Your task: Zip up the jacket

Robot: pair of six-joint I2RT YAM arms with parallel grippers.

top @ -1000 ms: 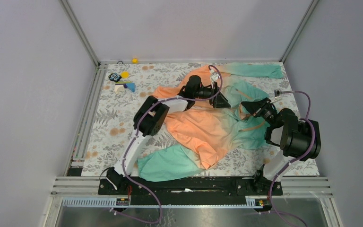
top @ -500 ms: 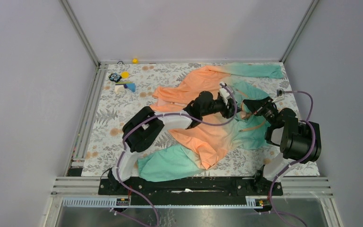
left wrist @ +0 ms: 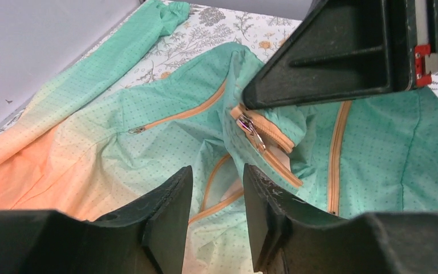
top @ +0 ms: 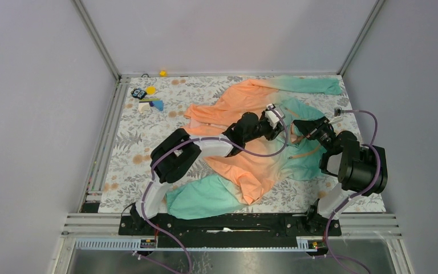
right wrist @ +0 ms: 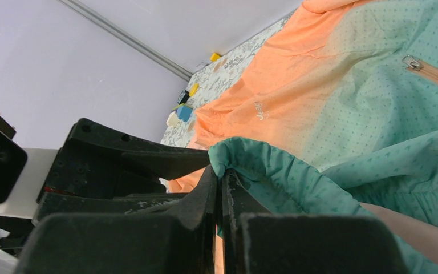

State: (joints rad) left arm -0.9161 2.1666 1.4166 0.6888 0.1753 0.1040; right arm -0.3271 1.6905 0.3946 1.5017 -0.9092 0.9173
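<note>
While the right hand (top: pixel 306 127) clamps the thin orange-to-teal jacket (top: pixel 245 154) by its hem, the empty, half-open left hand (left wrist: pixel 217 188) has swung mid-frame, nearing the metal slider (left wrist: pixel 246 123).

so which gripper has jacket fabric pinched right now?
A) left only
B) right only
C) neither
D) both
B: in its wrist view the right gripper is shut on a teal fold of the jacket, while the left gripper hangs open above the cloth with nothing pinched.
</note>
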